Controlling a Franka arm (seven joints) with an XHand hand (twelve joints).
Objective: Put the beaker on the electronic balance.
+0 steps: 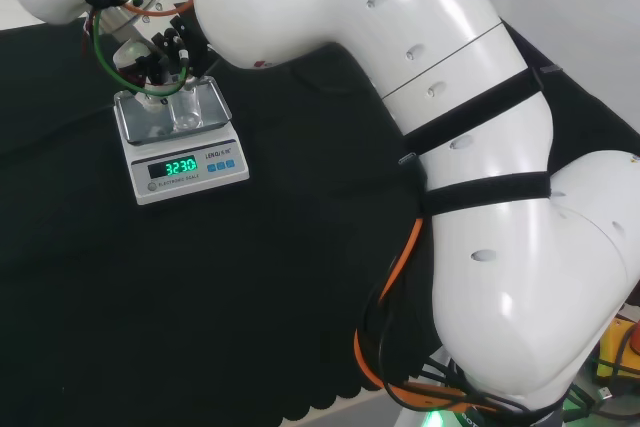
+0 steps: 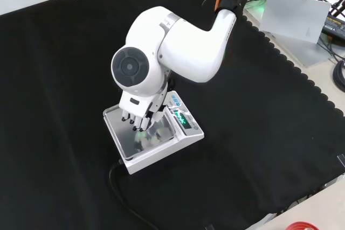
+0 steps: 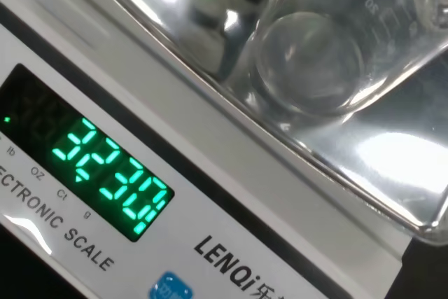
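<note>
At the upper left of the head view, the beaker (image 1: pixel 186 109) is standing upright on the steel pan of the electronic balance (image 1: pixel 187 162), and the display is glowing with a reading, so the glass seems to be bearing on the pan. In the wrist view the beaker's round base (image 3: pixel 308 61) is sitting on the reflective plate, empty as far as can be told.

Near the middle of the front view, the hand (image 2: pixel 139 116) is hanging over the pan with its fingers pointing down beside the glass. Whether they are clasping the beaker or merely standing next to it cannot be told from any view, since the arm's white link is covering much of the hand.

Judging from this, the placing looks nearly done and the risk is lying in the withdrawal. If a finger is catching the rim or wall while lifting, the light glass could be tipping or sliding across the smooth pan. A sideways pull could also be dragging the balance over the black cloth (image 1: pixel 250 297).
</note>
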